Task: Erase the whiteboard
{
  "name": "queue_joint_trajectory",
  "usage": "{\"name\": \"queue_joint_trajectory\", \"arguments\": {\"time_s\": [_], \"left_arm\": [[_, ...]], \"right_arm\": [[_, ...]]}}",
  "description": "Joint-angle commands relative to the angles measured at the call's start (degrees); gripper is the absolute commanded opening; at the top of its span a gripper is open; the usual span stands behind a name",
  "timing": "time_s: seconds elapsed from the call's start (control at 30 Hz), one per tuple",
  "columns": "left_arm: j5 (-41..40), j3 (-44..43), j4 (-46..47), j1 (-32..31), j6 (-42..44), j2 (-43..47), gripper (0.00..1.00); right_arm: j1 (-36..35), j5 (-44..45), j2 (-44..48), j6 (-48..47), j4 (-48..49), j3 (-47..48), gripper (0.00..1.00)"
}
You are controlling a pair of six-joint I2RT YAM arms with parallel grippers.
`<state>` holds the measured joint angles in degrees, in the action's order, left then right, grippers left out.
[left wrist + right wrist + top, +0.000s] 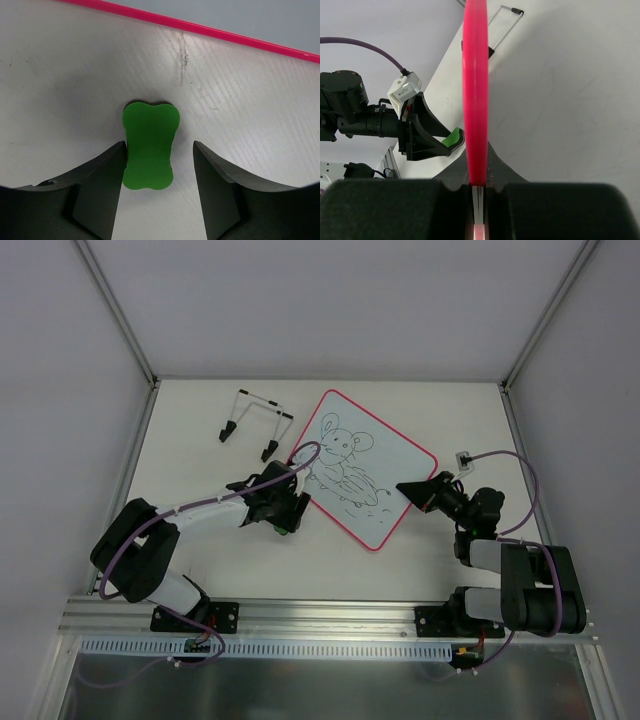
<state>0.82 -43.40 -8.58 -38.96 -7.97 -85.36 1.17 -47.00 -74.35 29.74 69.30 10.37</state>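
Observation:
The whiteboard [385, 465], white with a pink-red rim and a black mouse drawing, is held up diagonally above mid table. My right gripper [412, 490] is shut on its right edge; in the right wrist view the rim [475, 90] runs edge-on between the closed jaws of the gripper [478, 192]. The green eraser [150, 145] lies on the table just off the board's lower-left rim [200, 31]. My left gripper [159, 165] is open around it, the left finger touching it and the right finger apart. The eraser also shows in the top view [285, 530] under the left gripper [290, 512].
A black-footed wire stand [255, 420] lies at the back left, also seen in the right wrist view [505, 25]. A small white camera [465, 456] with a cable sits on my right wrist. Grey walls enclose the table on three sides.

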Motion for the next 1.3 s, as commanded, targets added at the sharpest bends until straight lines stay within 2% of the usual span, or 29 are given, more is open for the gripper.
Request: {"name": "queue_joint_trajectory", "arguments": {"time_s": [0.0,0.07,0.23,0.53,0.7,0.83,0.93,1.07,1.27], "left_arm": [[-1.96,-2.66,-2.4,-1.03,-1.44,-0.16,0.56],[-1.96,-2.83,-2.93,-1.21,-1.7,0.54,0.55],[-2.49,-2.83,-3.37,-1.56,-2.23,1.6,0.44],[-2.93,-3.27,-3.64,-2.0,-2.75,0.02,0.45],[-3.37,-3.71,-3.73,-2.17,-3.2,-0.68,0.39],[-3.37,-4.24,-3.73,-2.17,-3.63,-1.21,0.37],[-3.46,-4.77,-3.73,-2.17,-3.99,-1.56,0.37],[-3.54,-5.03,-3.81,-2.26,-4.07,-2.35,0.46],[-4.42,-5.38,-3.81,-2.35,-4.86,-2.79,0.49]], "right_arm": [[0.59,-0.37,1.05,-1.7,7.87,0.09,0.0],[0.59,-0.37,0.96,-1.53,7.96,0.18,0.0],[0.59,-0.37,0.96,-1.44,7.96,0.0,0.0],[0.5,-0.37,1.13,-1.35,8.13,-0.18,0.0],[0.59,-0.81,1.13,-0.91,8.31,-0.09,0.0],[0.59,-0.81,1.05,-0.91,8.48,-0.09,0.0],[0.5,-0.9,0.7,-0.47,9.01,-0.17,0.0],[0.59,-1.16,-1.15,0.93,12.43,-0.26,0.0],[0.59,-1.69,-4.75,3.4,17.18,-0.18,0.0]]}}
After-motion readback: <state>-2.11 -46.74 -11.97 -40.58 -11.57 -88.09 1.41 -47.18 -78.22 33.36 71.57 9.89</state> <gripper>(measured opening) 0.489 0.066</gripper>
